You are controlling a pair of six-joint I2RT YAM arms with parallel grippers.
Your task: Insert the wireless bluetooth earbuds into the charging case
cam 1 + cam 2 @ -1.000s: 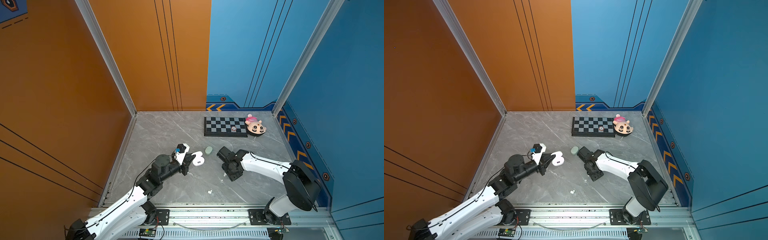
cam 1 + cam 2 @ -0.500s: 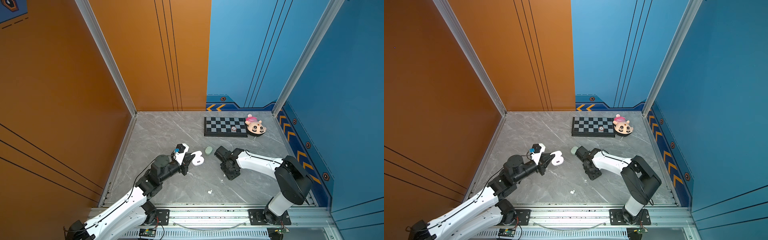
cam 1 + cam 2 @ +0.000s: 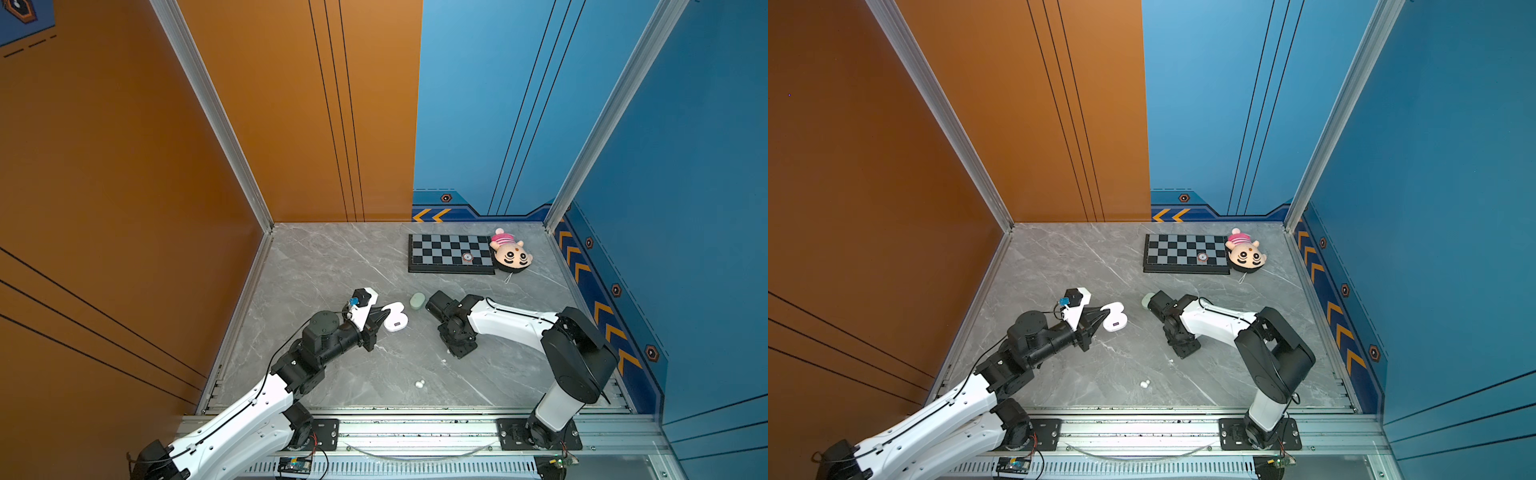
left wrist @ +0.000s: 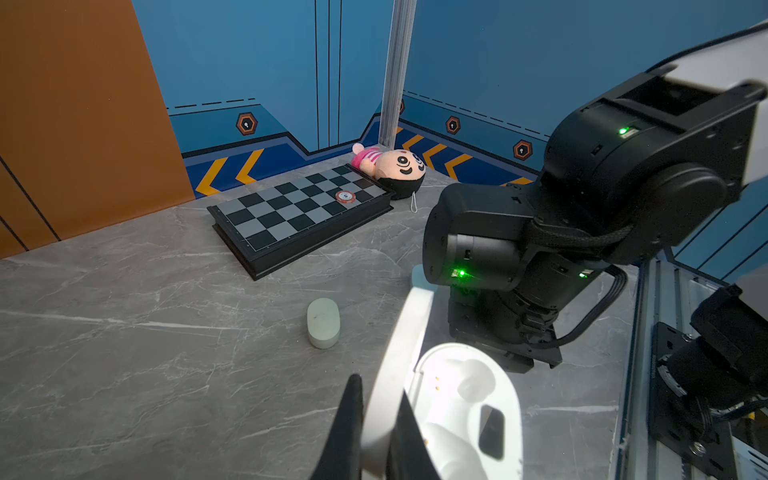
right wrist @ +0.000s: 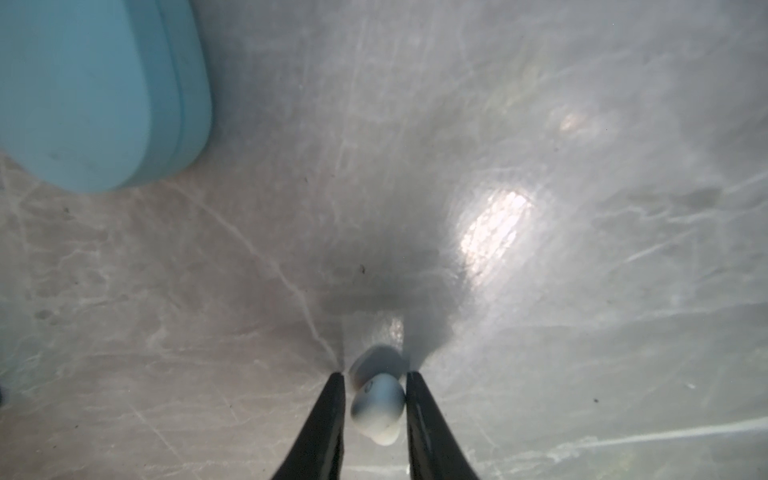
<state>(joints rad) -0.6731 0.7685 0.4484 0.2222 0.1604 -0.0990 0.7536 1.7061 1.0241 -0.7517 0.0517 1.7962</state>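
A white charging case [image 3: 395, 318] [image 3: 1115, 318] is held open in the air left of centre, with both sockets of its base [image 4: 465, 399] bare. My left gripper [image 4: 378, 386] [image 3: 377, 319] is shut on the case's raised lid. My right gripper [image 5: 375, 376] points down at the tabletop [image 3: 451, 353]. It is part open, with a small white earbud [image 5: 377, 409] between its fingertips at the surface. Two more white earbuds [image 3: 419, 384] [image 3: 1144, 384] lie together near the front edge. Other earbuds are out of view.
A shut mint green case [image 3: 417, 301] [image 4: 323, 323] lies beside the right wrist. A shut light blue case [image 5: 95, 91] lies near the right gripper, hidden under the arm in both top views. At the back right are a chessboard [image 3: 451, 253] and a plush doll [image 3: 511, 255].
The right gripper's jaws have narrowed around the white earbud, and the arm has shifted slightly left. The left arm has kept still with the case lid.
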